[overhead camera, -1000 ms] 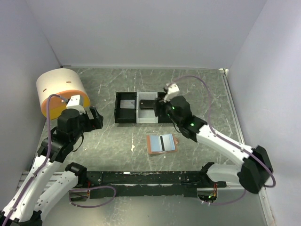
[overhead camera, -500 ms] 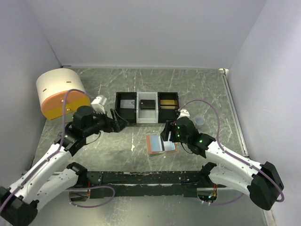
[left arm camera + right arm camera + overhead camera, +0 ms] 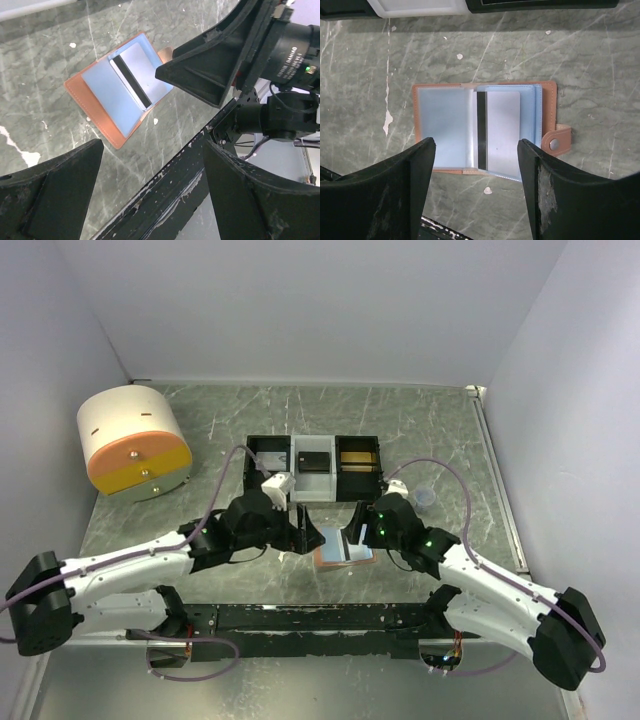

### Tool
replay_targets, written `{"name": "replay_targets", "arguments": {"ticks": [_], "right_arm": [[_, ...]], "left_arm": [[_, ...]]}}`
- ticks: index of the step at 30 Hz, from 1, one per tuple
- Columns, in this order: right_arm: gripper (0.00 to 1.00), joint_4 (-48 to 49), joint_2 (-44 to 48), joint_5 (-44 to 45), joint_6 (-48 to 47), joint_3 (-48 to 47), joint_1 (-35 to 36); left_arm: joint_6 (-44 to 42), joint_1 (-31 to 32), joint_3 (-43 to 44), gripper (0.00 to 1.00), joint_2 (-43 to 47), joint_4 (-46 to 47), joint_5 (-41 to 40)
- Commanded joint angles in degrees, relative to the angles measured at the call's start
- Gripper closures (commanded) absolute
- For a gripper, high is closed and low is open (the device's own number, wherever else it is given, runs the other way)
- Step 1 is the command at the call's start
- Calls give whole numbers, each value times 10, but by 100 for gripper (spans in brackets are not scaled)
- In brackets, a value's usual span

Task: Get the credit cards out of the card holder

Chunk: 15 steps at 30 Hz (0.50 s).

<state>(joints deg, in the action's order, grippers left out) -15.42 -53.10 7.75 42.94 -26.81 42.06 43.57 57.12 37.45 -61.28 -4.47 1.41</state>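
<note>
The salmon-orange card holder (image 3: 330, 558) (image 3: 547, 95) (image 3: 80, 92) lies open and flat on the table, light blue sleeves facing up. A silver credit card (image 3: 355, 543) (image 3: 503, 129) (image 3: 136, 60) with a black stripe sits in its right-hand sleeve. My right gripper (image 3: 354, 527) (image 3: 476, 146) hangs open just above the holder, its fingers straddling the card without touching it. Open as well, my left gripper (image 3: 304, 536) (image 3: 154, 149) is higher up beside the holder's left edge, nothing between its fingers. One right finger (image 3: 200, 75) looms over the holder in the left wrist view.
A black-and-white three-compartment tray (image 3: 315, 494) (image 3: 420, 6) with cards in it stands just behind the holder. A round cream and orange container (image 3: 135, 440) is at the far left. A small clear cup (image 3: 425, 498) sits right of the tray. The black base rail (image 3: 300, 618) runs along the near edge.
My left arm swung from the left side to the middle, ending beside the holder. My right gripper came from the tray down over the holder and opened slightly wider.
</note>
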Motion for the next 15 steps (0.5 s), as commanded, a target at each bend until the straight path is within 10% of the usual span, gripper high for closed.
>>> {"name": "replay_targets", "arguments": {"ticks": [1,15], "right_arm": [[32,-21,19,25,14,-3,-1],[39,-57,32,99,11,-25,-1]], "left_arm": [[30,26,14,7,-47,81,-42],[86,45,63,20,-211,156,-34]]}}
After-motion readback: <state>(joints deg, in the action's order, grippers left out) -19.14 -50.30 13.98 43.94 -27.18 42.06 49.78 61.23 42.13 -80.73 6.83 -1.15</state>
